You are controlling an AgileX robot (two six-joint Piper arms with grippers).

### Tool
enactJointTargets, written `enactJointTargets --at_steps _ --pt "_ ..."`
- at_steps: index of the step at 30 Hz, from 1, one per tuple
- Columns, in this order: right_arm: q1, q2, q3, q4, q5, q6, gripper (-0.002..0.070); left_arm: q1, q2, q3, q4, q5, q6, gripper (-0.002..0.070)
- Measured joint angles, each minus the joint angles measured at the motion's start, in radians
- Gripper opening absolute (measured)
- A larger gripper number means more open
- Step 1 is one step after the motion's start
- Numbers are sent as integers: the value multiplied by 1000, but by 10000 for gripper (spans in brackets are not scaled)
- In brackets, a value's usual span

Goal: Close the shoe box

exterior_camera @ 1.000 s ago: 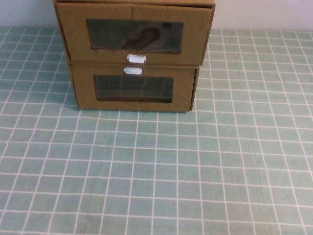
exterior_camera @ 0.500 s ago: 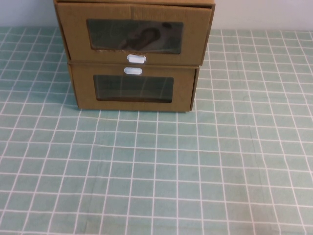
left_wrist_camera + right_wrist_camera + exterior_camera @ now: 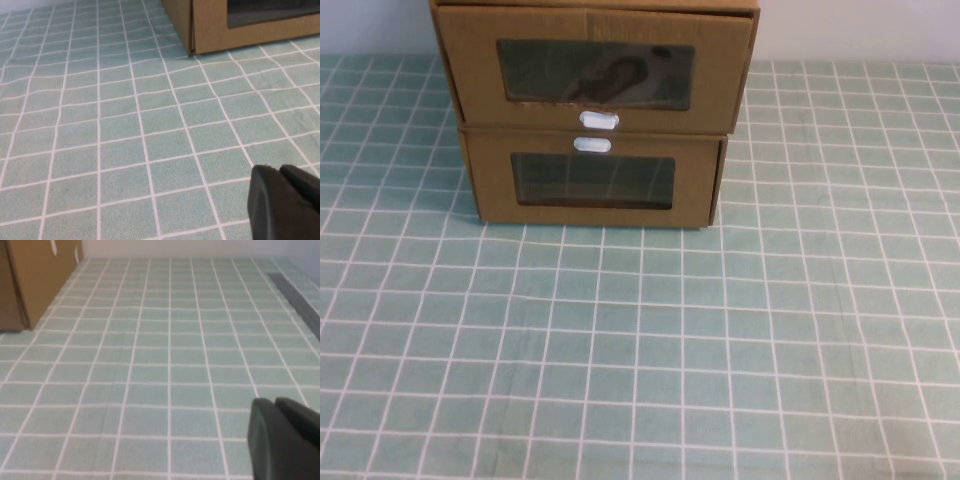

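The shoe box (image 3: 595, 65) is the upper of two stacked brown cardboard boxes at the table's far middle. Its white pull tab (image 3: 599, 120) sits below its clear window, and a dark shoe shows through. Its front stands out past the front of the lower box. Neither gripper shows in the high view. My left gripper (image 3: 279, 171) is shut and empty, high over the mat, well short of the stack's left corner. My right gripper (image 3: 275, 402) is shut and empty over the mat, far to the right of the stack.
The lower cardboard box (image 3: 592, 185) has its white tab (image 3: 592, 144) above its window; its corner shows in the left wrist view (image 3: 215, 30). The stack's side shows in the right wrist view (image 3: 35, 280). A green checked mat (image 3: 650, 350) covers the table.
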Motion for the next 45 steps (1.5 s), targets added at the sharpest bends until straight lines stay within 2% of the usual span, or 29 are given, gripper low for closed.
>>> enactJointTargets --at_steps 8,45 --pt "-24 0 2 -47 72 83 -14 0 0 0 0 1 0 -5" --pt "-64 -1 2 -49 72 85 -14 0 0 0 0 2 0 -5"
